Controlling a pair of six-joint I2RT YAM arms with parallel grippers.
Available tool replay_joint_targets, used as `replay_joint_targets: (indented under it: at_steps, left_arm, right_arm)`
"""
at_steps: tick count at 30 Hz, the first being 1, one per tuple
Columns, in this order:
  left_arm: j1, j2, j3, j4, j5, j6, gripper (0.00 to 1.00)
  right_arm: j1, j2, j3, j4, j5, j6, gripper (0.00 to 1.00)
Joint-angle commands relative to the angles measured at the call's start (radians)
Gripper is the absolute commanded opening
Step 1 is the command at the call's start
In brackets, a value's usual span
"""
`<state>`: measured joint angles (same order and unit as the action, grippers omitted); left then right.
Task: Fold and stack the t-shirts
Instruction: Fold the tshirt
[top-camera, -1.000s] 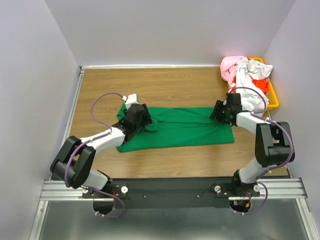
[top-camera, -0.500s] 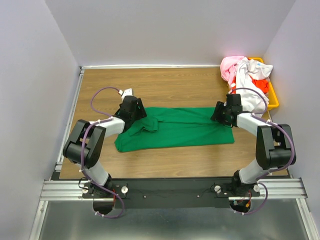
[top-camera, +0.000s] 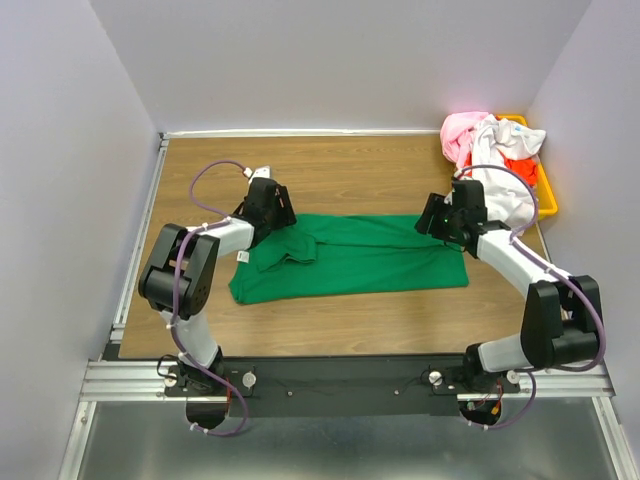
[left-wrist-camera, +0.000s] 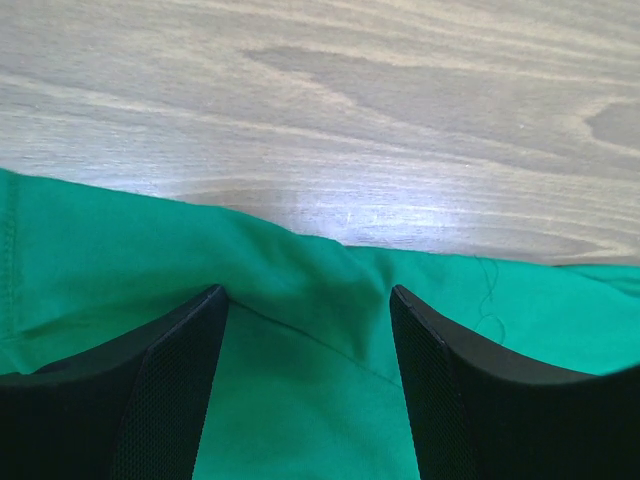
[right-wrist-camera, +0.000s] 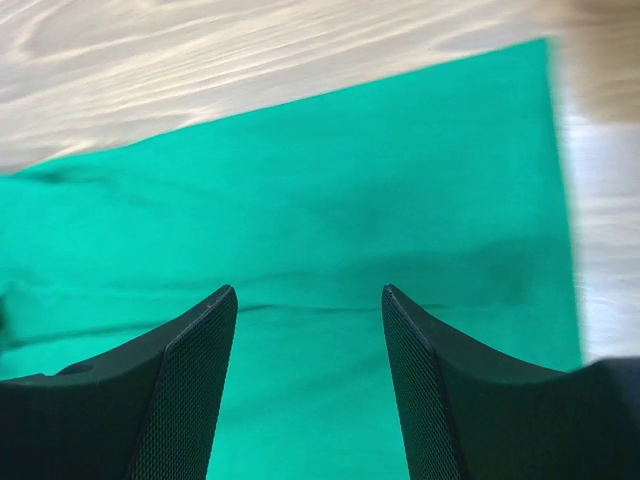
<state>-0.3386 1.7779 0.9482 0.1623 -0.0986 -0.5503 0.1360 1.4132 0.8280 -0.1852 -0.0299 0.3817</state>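
The green t-shirt (top-camera: 360, 255) lies spread and partly folded on the wooden table, with a bunched fold near its left end. My left gripper (top-camera: 283, 211) is open over the shirt's far left corner; its view shows green cloth (left-wrist-camera: 300, 370) between the jaws, near the cloth's edge. My right gripper (top-camera: 432, 216) is open just above the shirt's far right corner; green cloth (right-wrist-camera: 330, 230) fills its view. Pink, white and orange-red t-shirts (top-camera: 490, 150) are piled in the bin at the back right.
A yellow-orange plastic bin (top-camera: 547, 195) stands at the back right against the wall. The wooden table (top-camera: 350, 170) is walled at the back and on both sides. A metal rail runs along the near edge.
My left gripper has moved away from the bunched fold toward the shirt's far left corner. My right gripper has lifted slightly at the right corner.
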Motion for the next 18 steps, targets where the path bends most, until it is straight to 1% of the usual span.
replay_joint_targets:
  at_steps: [1, 5, 12, 15, 18]
  left_arm:
    - [0.006, 0.037, 0.032, -0.037, 0.036, 0.003, 0.74]
    - [0.006, 0.080, 0.070, -0.041, 0.043, -0.008, 0.74]
    - [0.012, 0.121, 0.135, -0.060, 0.037, -0.008, 0.74]
    - [0.016, 0.140, 0.172, -0.075, 0.043, 0.001, 0.74]
    - [0.026, 0.167, 0.231, -0.093, 0.046, 0.012, 0.74]
  right_arm:
    - [0.053, 0.039, 0.058, -0.028, -0.076, 0.010, 0.67]
    - [0.060, 0.131, 0.091, 0.003, -0.111, 0.011, 0.68]
    - [0.062, 0.294, 0.151, 0.027, -0.093, 0.003, 0.68]
    - [0.060, 0.334, 0.167, 0.026, -0.064, 0.017, 0.68]
    - [0.060, 0.362, 0.195, 0.023, 0.013, 0.037, 0.68]
